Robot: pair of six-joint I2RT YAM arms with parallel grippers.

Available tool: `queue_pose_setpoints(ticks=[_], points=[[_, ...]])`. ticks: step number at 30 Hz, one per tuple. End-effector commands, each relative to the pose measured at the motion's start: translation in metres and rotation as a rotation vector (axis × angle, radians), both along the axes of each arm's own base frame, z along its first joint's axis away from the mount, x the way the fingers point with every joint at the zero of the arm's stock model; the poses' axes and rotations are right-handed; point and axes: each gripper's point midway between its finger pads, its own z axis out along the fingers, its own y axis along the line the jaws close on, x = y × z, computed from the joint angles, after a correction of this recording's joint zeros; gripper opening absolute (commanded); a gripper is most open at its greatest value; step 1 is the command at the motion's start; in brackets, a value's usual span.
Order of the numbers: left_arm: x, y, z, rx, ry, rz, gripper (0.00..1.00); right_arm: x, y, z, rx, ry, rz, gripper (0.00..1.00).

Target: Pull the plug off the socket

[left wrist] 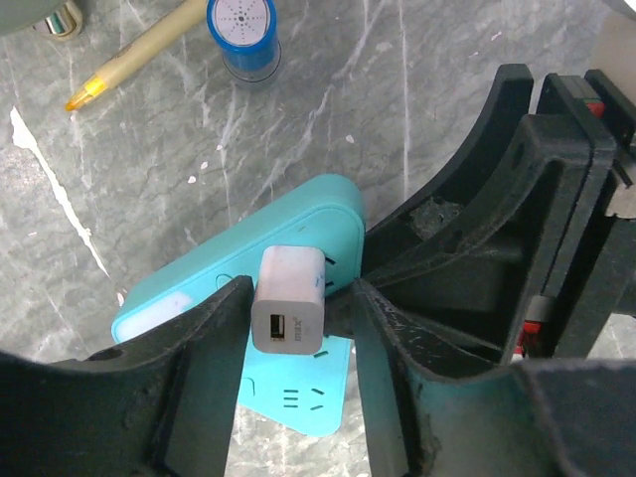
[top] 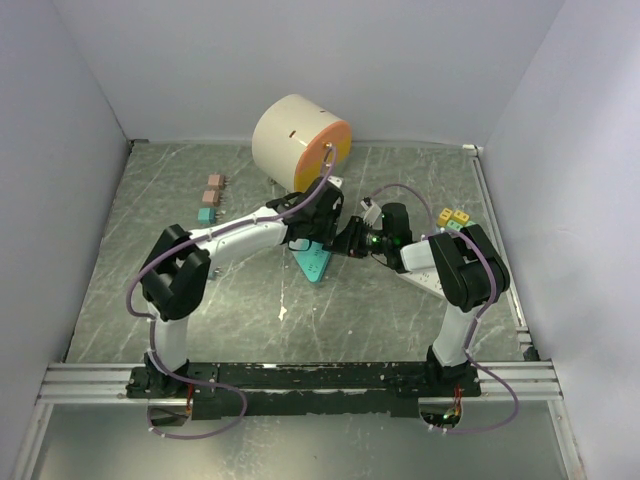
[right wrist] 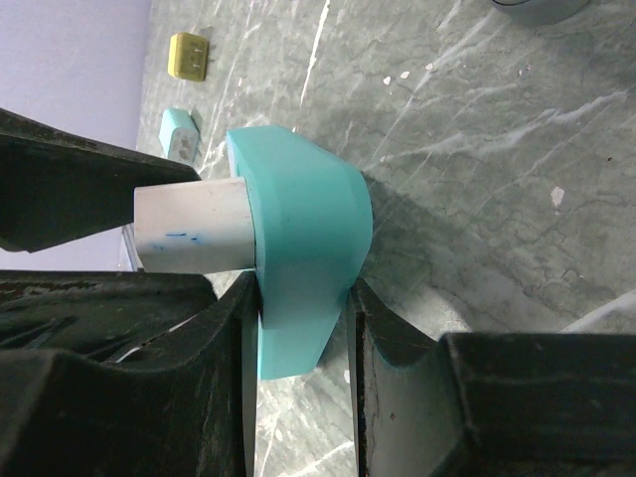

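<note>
The teal socket strip (left wrist: 214, 288) is held tilted above the table, its near end showing in the top view (top: 313, 265). A white USB plug (left wrist: 288, 298) stands plugged into it. My left gripper (left wrist: 301, 323) straddles the plug; the left finger (left wrist: 214, 338) touches its side, while a narrow gap remains at the right finger (left wrist: 383, 348). My right gripper (right wrist: 301, 298) is shut on the end of the socket strip (right wrist: 303, 229), a finger on each flat face. In the right wrist view the plug (right wrist: 194, 224) sticks out to the left.
A big cream drum with an orange face (top: 300, 137) stands at the back. Small blocks (top: 212, 198) lie at the left, yellow and green ones (top: 455, 217) at the right. A pen (left wrist: 134, 52) and a blue-ringed cap (left wrist: 242, 35) lie beyond the strip.
</note>
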Motion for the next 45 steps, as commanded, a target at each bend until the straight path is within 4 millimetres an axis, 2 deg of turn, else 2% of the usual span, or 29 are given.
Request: queue_pose_setpoints(ticks=[1, 6, 7, 9, 11, 12, 22, 29, 34, 37, 40, 45], points=[[0.002, -0.005, 0.004, 0.0, -0.004, -0.018, 0.53, -0.02, -0.029, -0.071, -0.232, 0.115, -0.059, 0.0], [-0.001, -0.007, -0.004, -0.014, 0.013, -0.024, 0.44, -0.019, -0.029, -0.073, -0.233, 0.122, -0.059, 0.0], [-0.002, -0.007, -0.006, -0.011, 0.019, -0.025, 0.38, -0.02, -0.029, -0.074, -0.235, 0.123, -0.059, 0.0], [-0.003, -0.007, -0.012, -0.005, 0.031, -0.029, 0.32, -0.02, -0.029, -0.074, -0.235, 0.124, -0.058, 0.0], [-0.003, -0.007, -0.013, 0.003, 0.038, -0.028, 0.12, -0.019, -0.029, -0.073, -0.234, 0.121, -0.059, 0.0], [-0.003, -0.007, -0.013, 0.004, 0.041, -0.026, 0.07, -0.019, -0.029, -0.073, -0.234, 0.121, -0.059, 0.0], [-0.013, -0.009, 0.022, -0.091, -0.007, -0.071, 0.07, -0.02, -0.03, -0.079, -0.242, 0.141, -0.062, 0.0], [-0.025, -0.016, 0.065, -0.185, -0.082, -0.122, 0.07, -0.02, -0.029, -0.081, -0.242, 0.15, -0.06, 0.0], [-0.032, -0.014, 0.083, -0.2, -0.116, -0.119, 0.07, -0.019, -0.029, -0.084, -0.241, 0.159, -0.063, 0.0], [-0.036, -0.012, 0.087, -0.212, -0.125, -0.121, 0.07, -0.021, -0.028, -0.087, -0.239, 0.171, -0.058, 0.0], [-0.038, -0.004, 0.084, -0.195, -0.118, -0.093, 0.07, -0.021, -0.028, -0.088, -0.241, 0.175, -0.06, 0.0], [-0.041, 0.027, 0.069, -0.184, -0.032, -0.043, 0.07, -0.021, -0.029, -0.086, -0.244, 0.169, -0.06, 0.0]])
